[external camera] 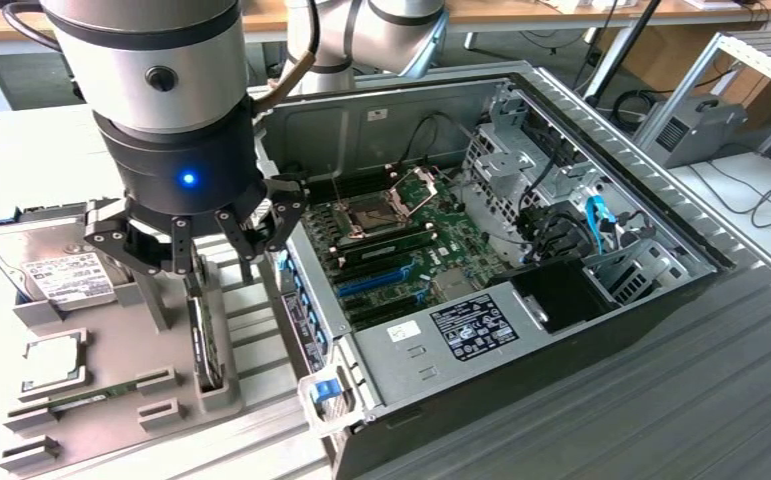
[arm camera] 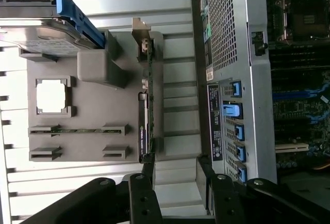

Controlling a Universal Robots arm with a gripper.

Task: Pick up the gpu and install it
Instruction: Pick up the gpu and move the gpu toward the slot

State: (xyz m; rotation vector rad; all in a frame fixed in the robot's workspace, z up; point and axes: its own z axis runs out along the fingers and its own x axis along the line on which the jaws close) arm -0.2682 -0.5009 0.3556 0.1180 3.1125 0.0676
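Observation:
The gpu stands on edge in a slot of the grey parts holder, a thin dark card with a green edge. In the wrist view the gpu appears edge-on, with its silver bracket at the far end. My gripper hangs open just above the card's near end, with nothing between its fingers. In the wrist view the gripper has one finger in line with the card. The gap between the fingers lies slightly toward the computer case.
The open computer case lies beside the holder, its motherboard slots exposed. On the holder are a hard drive in a blue frame, a processor and a memory stick. A second arm stands behind the case.

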